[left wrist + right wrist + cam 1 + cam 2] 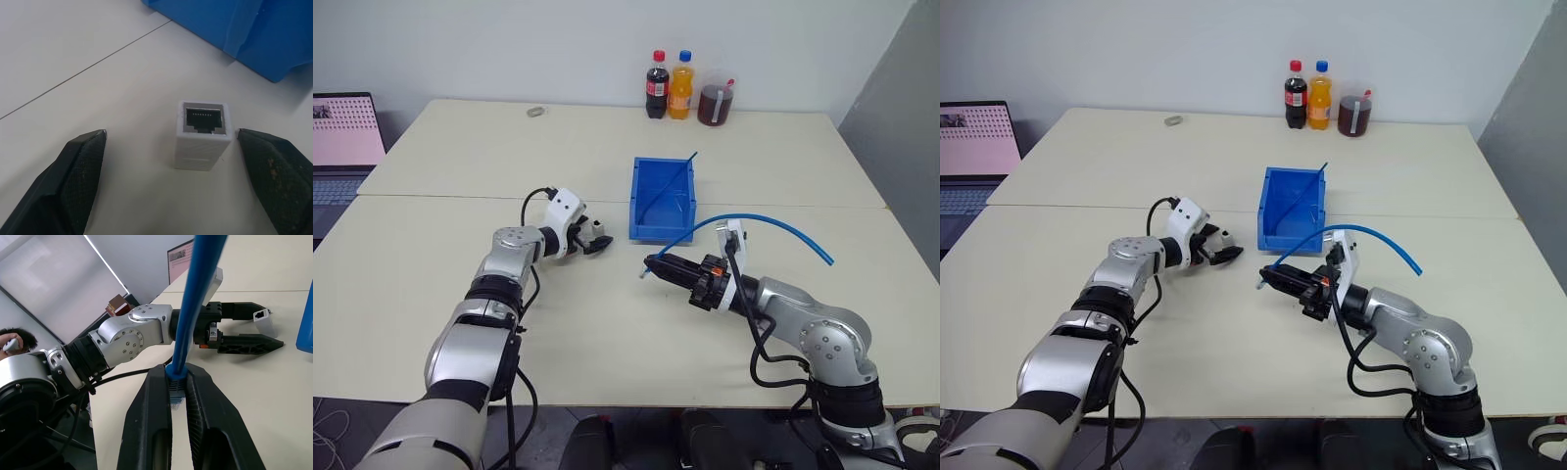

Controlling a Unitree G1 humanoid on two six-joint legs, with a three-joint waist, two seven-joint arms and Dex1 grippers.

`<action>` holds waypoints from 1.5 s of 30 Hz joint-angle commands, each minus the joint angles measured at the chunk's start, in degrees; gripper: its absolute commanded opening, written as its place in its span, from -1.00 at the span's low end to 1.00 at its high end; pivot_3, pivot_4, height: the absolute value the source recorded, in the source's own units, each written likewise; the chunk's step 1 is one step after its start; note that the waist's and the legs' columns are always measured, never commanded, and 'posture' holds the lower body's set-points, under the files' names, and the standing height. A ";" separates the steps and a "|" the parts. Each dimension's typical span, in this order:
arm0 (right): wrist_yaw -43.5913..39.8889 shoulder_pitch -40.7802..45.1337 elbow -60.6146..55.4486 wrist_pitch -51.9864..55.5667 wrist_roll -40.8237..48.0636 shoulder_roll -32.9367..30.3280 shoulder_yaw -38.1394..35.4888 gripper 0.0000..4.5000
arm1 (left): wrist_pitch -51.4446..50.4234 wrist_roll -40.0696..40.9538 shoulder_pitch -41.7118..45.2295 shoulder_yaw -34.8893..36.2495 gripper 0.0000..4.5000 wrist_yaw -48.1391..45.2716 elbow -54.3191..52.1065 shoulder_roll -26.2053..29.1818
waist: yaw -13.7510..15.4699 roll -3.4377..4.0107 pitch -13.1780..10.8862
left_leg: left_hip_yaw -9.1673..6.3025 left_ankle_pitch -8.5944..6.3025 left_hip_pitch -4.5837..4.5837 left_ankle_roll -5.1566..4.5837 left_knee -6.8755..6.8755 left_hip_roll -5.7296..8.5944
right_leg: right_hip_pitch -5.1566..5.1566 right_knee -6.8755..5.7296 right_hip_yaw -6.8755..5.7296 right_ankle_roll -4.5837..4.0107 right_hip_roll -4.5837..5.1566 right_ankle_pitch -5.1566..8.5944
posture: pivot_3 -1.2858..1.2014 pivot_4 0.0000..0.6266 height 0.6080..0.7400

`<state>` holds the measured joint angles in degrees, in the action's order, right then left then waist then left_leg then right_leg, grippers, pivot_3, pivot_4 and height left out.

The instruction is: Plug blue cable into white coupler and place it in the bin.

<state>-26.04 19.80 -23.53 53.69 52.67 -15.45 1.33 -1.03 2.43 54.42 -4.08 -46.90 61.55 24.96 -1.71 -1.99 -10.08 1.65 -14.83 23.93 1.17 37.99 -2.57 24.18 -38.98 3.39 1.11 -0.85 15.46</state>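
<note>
The left tool [598,239] stands wide open around the white coupler [203,135] on the worktop [460,157]. The right tool [178,396] is closed on the blue cable [773,227], at 6 o'clock of the bin [662,201].

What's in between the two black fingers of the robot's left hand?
The white coupler, standing on the table between the open left gripper fingers, near one of them. The left wrist view shows it.
</note>
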 commanded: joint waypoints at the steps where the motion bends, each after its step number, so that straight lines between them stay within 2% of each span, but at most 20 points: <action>1: -0.26 0.12 -2.66 -1.24 0.15 -0.37 -0.20 -0.95 | 1.61 -0.57 2.24 0.98 1.00 0.08 1.67 -0.47 | -0.01 0.00 0.00 | 0.00 0.00 0.00 0.00 0.00 0.00 | 0.00 0.00 0.00 0.00 0.00 0.00 | 0.03 -0.52 1.00; 4: -0.23 0.00 -2.75 -1.27 0.03 -0.39 -0.12 -0.95 | 2.14 -0.37 2.64 1.61 0.78 0.78 2.80 -0.89 | -0.02 0.00 0.00 | 0.00 0.00 0.00 0.00 0.00 0.00 | 0.00 0.00 0.00 0.00 0.00 0.00 | 0.03 -0.52 1.00; 18: -0.17 -0.56 -2.93 -1.65 -0.72 -0.56 -0.04 -0.95 | 3.68 -0.60 2.30 3.39 -0.61 2.30 5.18 -1.56 | -0.02 -0.01 0.00 | 0.00 0.00 -0.01 0.00 0.04 0.00 | -0.01 -0.03 -0.01 -0.01 0.00 -0.01 | 0.03 -0.52 1.00; 21: -0.53 -0.79 -3.31 -1.66 -1.01 -1.28 -0.15 -0.95 | 3.40 0.33 1.07 3.71 -0.65 -1.34 3.39 -1.14 | -0.03 -0.01 0.01 | 0.00 0.00 -0.01 0.00 0.04 0.00 | -0.01 -0.05 -0.01 -0.01 0.00 -0.01 | 0.03 -0.52 1.00; 25: -2.53 -1.54 -5.27 -2.10 -2.75 -4.70 0.70 -0.95 | 1.83 2.59 -2.93 3.99 -0.65 -9.71 -4.03 0.22 | -0.08 -0.01 0.01 | 0.01 0.00 -0.01 0.01 0.04 0.00 | -0.01 -0.05 -0.01 -0.01 0.01 -0.01 | 0.03 -0.52 1.00; 27: -3.37 -2.27 -6.67 -2.32 -3.20 -6.50 1.01 -0.95 | -0.28 4.62 -6.78 3.68 -0.65 -14.90 -11.81 1.22 | -0.19 -0.01 0.01 | 0.00 0.01 -0.01 0.01 0.04 0.00 | 0.00 -0.05 0.03 -0.02 0.01 -0.01 | 0.03 -0.52 1.00; 31: -6.80 -4.62 -10.67 -3.55 -5.59 -12.49 2.32 -0.95 | -9.74 9.72 -19.93 1.31 -0.65 -23.22 -37.92 5.29 | -0.31 0.00 0.01 | -0.04 0.01 -0.04 0.02 0.00 -0.09 | 0.02 -0.06 0.16 -0.03 0.02 -0.01 | 0.03 -0.52 1.00; 35: -9.10 -6.19 -12.05 -4.95 -7.24 -16.02 2.86 -0.95 | -15.77 12.17 -27.01 -0.53 -0.65 -25.95 -52.24 8.69 | -0.10 0.02 0.02 | -0.16 0.01 -0.04 0.02 0.09 -0.09 | -0.03 -0.08 0.23 -0.03 0.04 -0.01 | 0.03 -0.52 1.00; 40: -12.10 -6.83 -12.50 -7.61 -10.51 -18.93 4.77 -0.95 | -13.90 10.62 -31.40 -4.64 -0.65 -28.50 -59.83 11.31 | 0.03 0.02 0.04 | -0.17 0.02 -0.16 0.01 0.15 -0.03 | -0.14 -0.10 0.21 0.07 0.01 0.02 | 0.03 -0.52 1.00; 45: -16.09 -5.35 -10.30 -12.15 -15.62 -20.27 8.79 -0.95 | -11.02 9.07 -33.63 -8.24 -0.65 -30.17 -60.15 12.47 | 0.00 0.01 0.04 | -0.08 0.03 -0.18 0.00 0.17 -0.04 | -0.12 -0.09 0.19 0.12 -0.03 0.00 | 0.03 -0.52 1.00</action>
<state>-39.99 12.93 -33.52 44.49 38.94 -35.30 8.94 -14.27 12.25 21.25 -11.24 -75.99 2.94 36.62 -1.70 -1.98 -10.04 1.57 -14.80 23.75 1.17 38.16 -2.62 24.07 -39.06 3.58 1.22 -0.90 15.46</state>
